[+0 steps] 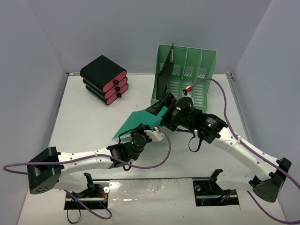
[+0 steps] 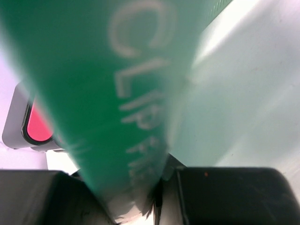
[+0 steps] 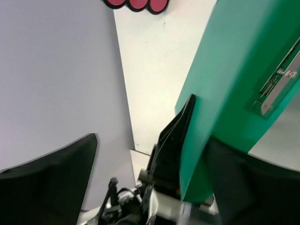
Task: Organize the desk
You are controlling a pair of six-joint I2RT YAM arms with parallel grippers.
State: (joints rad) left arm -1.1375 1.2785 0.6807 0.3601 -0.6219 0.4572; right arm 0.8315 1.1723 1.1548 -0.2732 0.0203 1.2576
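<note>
A green clipboard [image 1: 136, 123] hangs tilted above the middle of the white desk [image 1: 89, 126]. My left gripper [image 1: 150, 131] is shut on its near corner. In the left wrist view the board [image 2: 117, 84], printed with pale letters, fills the upper middle of the frame and runs down between the jaws of that gripper [image 2: 140, 199]. My right gripper [image 1: 161, 107] stands open at the board's far right edge. In the right wrist view the board [image 3: 234, 84] with its metal clip [image 3: 276, 93] rests against the right finger [image 3: 253, 187], while the left finger [image 3: 47, 180] stands far off.
A mint-green file rack [image 1: 194, 70] stands at the back of the desk, with a black board [image 1: 165, 77] upright in its left slot. A stack of three black cases with pink ends [image 1: 104, 79] sits at the back left. Purple cables trail from both arms.
</note>
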